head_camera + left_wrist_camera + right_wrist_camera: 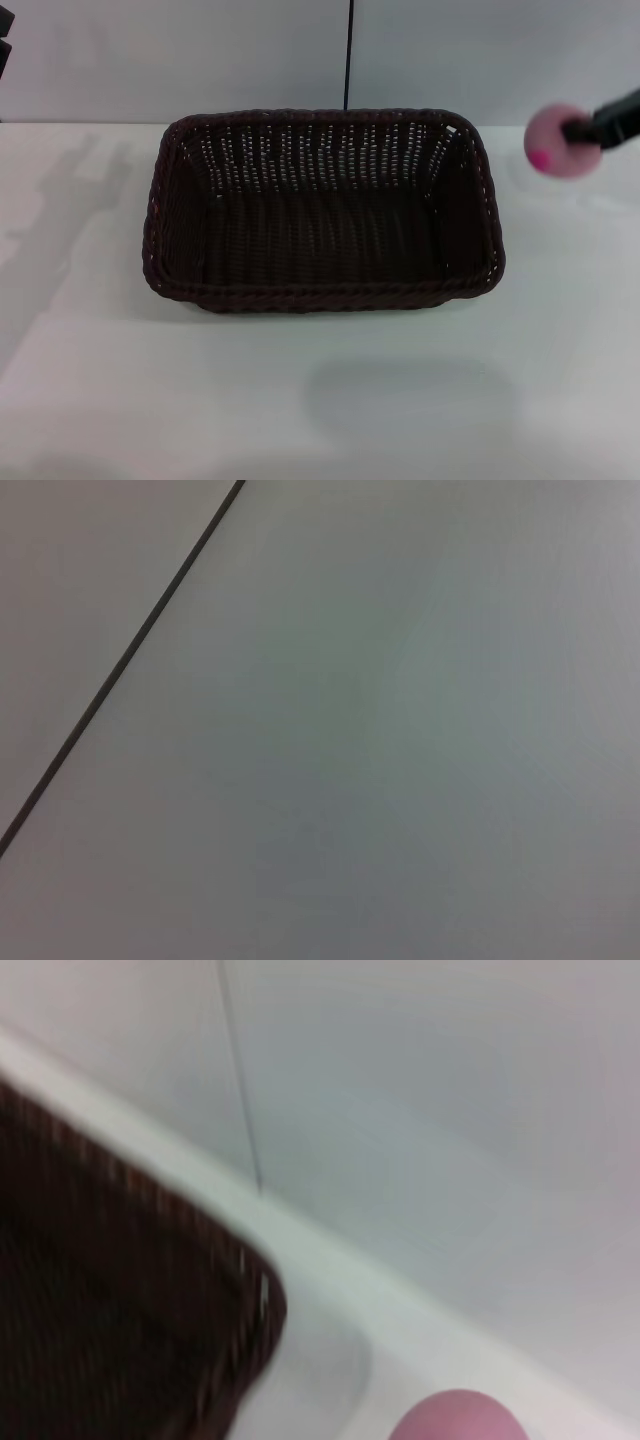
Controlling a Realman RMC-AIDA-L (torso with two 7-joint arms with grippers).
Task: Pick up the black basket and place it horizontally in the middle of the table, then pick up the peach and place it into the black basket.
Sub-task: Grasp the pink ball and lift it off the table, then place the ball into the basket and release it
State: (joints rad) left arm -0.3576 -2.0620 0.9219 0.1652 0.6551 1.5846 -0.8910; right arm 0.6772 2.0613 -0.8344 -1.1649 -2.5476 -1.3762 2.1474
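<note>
- The black basket (325, 215) sits on the white tabletop (320, 400) with its long side running across the robot's front, roughly central, upright and open at the top. Judging from how it lies, the first half of the task looks done.
- The inside of the basket is empty; only the woven floor and slanted walls show.
- The peach (562, 140) is not yet in the basket. It hangs in the air just beyond the basket's far right corner, apart from the rim, with its magenta patch facing down and toward the camera.
- The right tool (585, 130) is clenched on the peach, coming in from the right edge of the head view as a dark bar that meets the fruit's side.
- In the right wrist view the peach (458, 1417) shows as a pink curve at the frame's edge, with the basket's rounded corner (250, 1310) near it.
- What is left, as I judge it: carry the peach over the basket opening, lower it and let it go.
- The left tool just shows at the head view's upper left edge; the left wrist view shows only a plain pale surface crossed by a thin dark line (120, 665).
- No brand, label or readable writing appears on the basket, peach, tabletop or wall (200, 50).
</note>
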